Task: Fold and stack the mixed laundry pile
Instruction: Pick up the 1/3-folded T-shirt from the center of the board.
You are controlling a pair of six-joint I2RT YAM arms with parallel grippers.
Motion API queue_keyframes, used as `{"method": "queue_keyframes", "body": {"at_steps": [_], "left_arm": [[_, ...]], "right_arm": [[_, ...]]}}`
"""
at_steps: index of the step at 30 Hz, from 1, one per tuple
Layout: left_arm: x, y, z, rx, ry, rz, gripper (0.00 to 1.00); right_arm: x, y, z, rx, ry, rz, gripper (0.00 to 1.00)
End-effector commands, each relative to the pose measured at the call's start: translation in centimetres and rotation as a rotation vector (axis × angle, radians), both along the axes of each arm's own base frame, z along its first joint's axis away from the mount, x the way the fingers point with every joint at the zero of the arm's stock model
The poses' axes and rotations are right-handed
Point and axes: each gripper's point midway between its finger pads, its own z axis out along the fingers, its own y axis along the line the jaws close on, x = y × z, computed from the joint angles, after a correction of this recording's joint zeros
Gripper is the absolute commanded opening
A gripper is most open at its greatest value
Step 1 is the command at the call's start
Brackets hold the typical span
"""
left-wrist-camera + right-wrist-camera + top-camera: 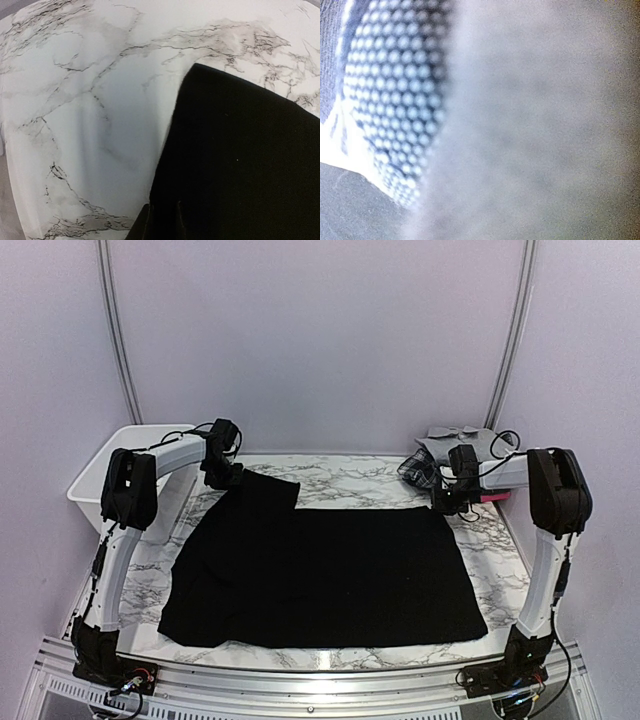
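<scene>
While the black cloth point(320, 570) lies spread on the table point(345, 480), we see both arms at its far corners.
Left gripper point(226, 478) pinches the corner beneath it; right gripper point(447, 502), shut, sits at the opposite corner, garments point(445, 450) just behind.

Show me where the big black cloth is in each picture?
Top external: the black cloth lies spread across the middle of the marble table.
Left wrist: it fills the lower right.
Right wrist: not visible; the view is blurred and blocked.
Shared landmark: the marble table beside the cloth's edge.
</scene>
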Motion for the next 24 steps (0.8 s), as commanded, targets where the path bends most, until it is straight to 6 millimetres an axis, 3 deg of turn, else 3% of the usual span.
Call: {"method": "queue_keyframes", "body": {"at_steps": [1,4,12,18,24], "left_arm": [[-2.8,-0.7,-3.3,-0.03,0.139,-0.045,0.12],[-1.5,-1.1,-0.7,-0.047,0.079,-0.057,0.01],[-0.8,-0.9,6.0,-0.053,-0.048,-0.045,0.0],[-1.5,-0.7,10.7,-0.062,-0.136,-0.043,0.0],[-3.3,-0.3,12.9,-0.064,-0.159,-0.043,0.0]], "right_arm": [[-0.8,1.4,0.1,0.026,0.03,0.043,0.0],[-0.9,1.5,1.0,0.034,0.014,0.048,0.0],[-1.1,1.9,4.6,0.073,-0.062,0.048,0.0],[-1.2,1.9,7.0,0.076,-0.108,0.045,0.0],[-1.9,1.8,8.1,0.077,-0.122,0.05,0.0]]}}
